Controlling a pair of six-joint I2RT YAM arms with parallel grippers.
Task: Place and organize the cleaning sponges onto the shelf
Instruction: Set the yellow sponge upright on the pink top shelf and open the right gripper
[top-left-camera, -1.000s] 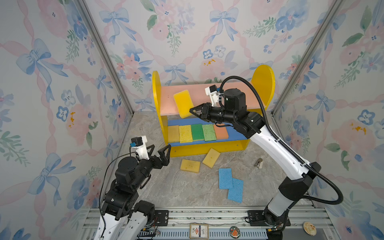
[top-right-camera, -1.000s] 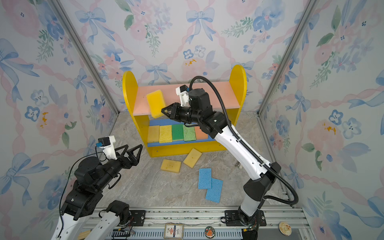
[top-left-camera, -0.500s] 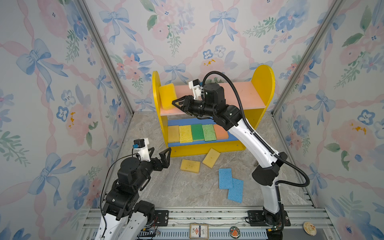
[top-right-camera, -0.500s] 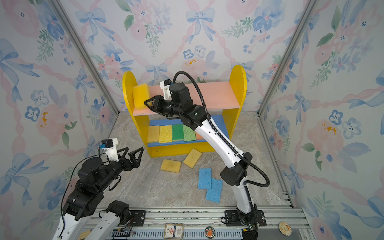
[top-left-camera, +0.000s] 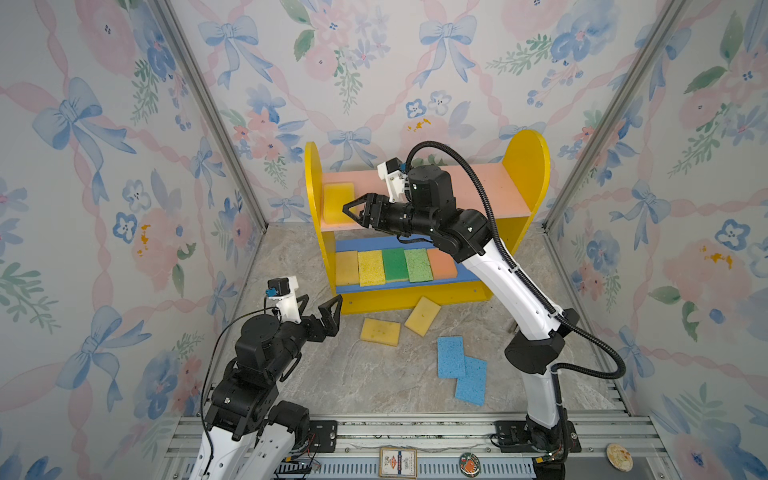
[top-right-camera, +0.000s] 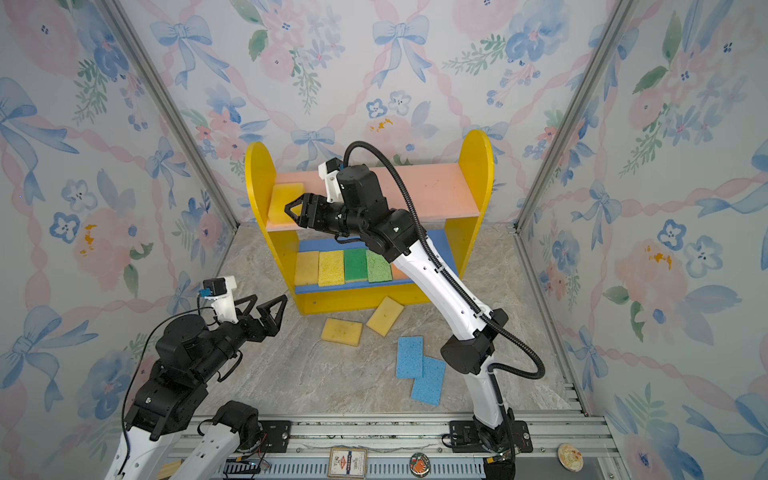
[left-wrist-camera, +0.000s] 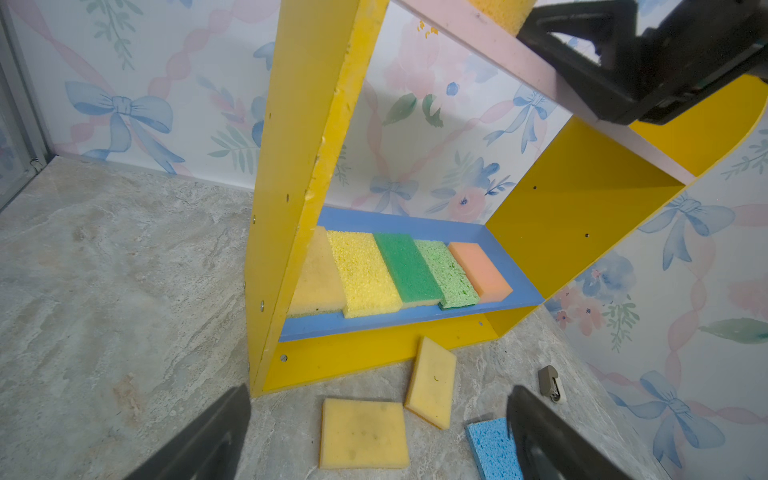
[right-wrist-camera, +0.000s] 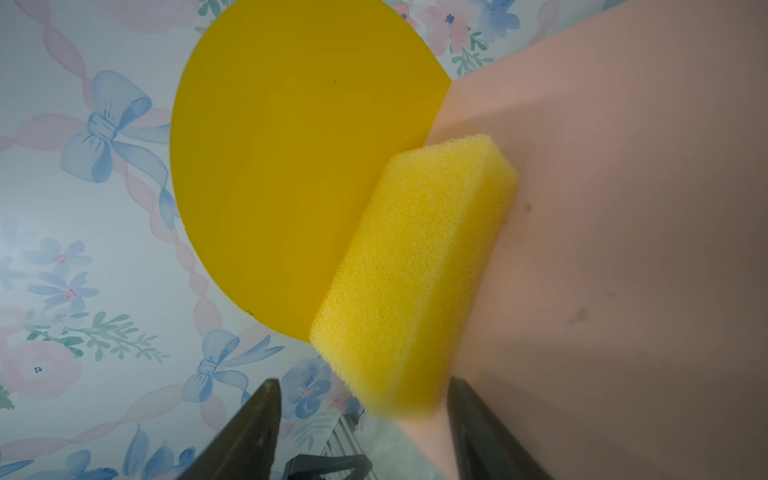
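The shelf (top-left-camera: 524, 174) (top-right-camera: 474, 166) stands at the back with yellow sides, a pink upper board and a blue lower board. A yellow sponge (top-left-camera: 338, 201) (top-right-camera: 284, 198) (right-wrist-camera: 415, 270) lies on the pink board's left end against the side panel. My right gripper (top-left-camera: 352, 212) (top-right-camera: 293, 211) (right-wrist-camera: 362, 382) is open, its fingers on either side of that sponge's near end. Several sponges (top-left-camera: 395, 264) (left-wrist-camera: 407, 266) fill the blue board in a row. Two yellow sponges (top-left-camera: 380, 331) (top-left-camera: 423, 316) and two overlapping light blue ones (top-left-camera: 451, 356) (top-left-camera: 471, 380) lie on the floor. My left gripper (top-left-camera: 323, 299) (top-right-camera: 269, 299) (left-wrist-camera: 379, 390) hangs open and empty above the floor, left of them.
Floral walls close in on both sides and behind the shelf. A small grey metal piece (left-wrist-camera: 550, 382) lies on the floor right of the sponges. A metal rail (top-left-camera: 395, 432) runs along the front edge with both arm bases on it.
My right gripper carried the yellow sponge left along the pink board, opened and let it go at the left end. The left arm has hardly moved.
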